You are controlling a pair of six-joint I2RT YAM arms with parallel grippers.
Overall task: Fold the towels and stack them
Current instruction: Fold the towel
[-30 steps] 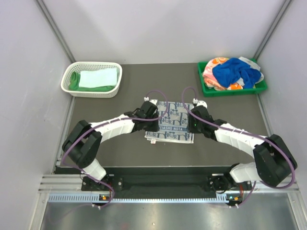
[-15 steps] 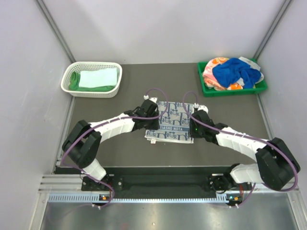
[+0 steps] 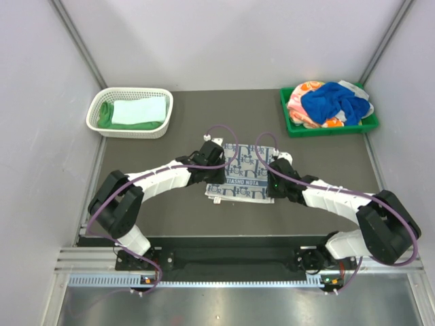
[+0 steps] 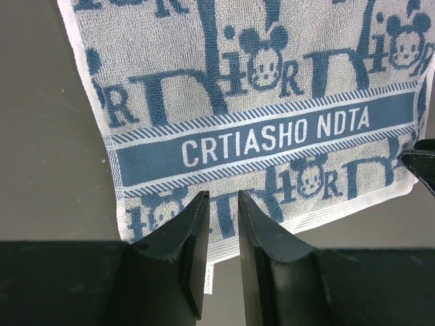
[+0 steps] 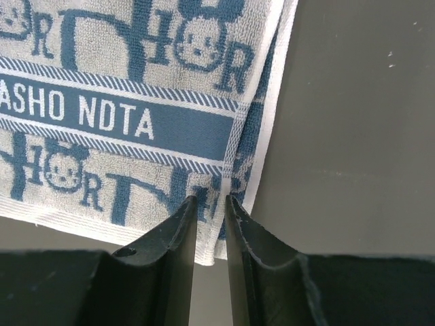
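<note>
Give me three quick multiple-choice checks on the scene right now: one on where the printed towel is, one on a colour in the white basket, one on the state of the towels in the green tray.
1. Where is the printed towel?
A) in the far left corner
B) in the far right corner
C) mid-table, between the left hand and the right hand

2. What colour is the top towel in the white basket?
A) pale mint
B) black
C) red

3. How do the towels in the green tray lie?
A) neatly stacked
B) in a loose crumpled heap
C) rolled up side by side

Answers:
1 C: it lies flat mid-table, with one hand at each end of its near edge.
2 A: a pale mint towel lies on a green towel.
3 B: the blue towel and the orange-pink towel are bunched together.
</note>
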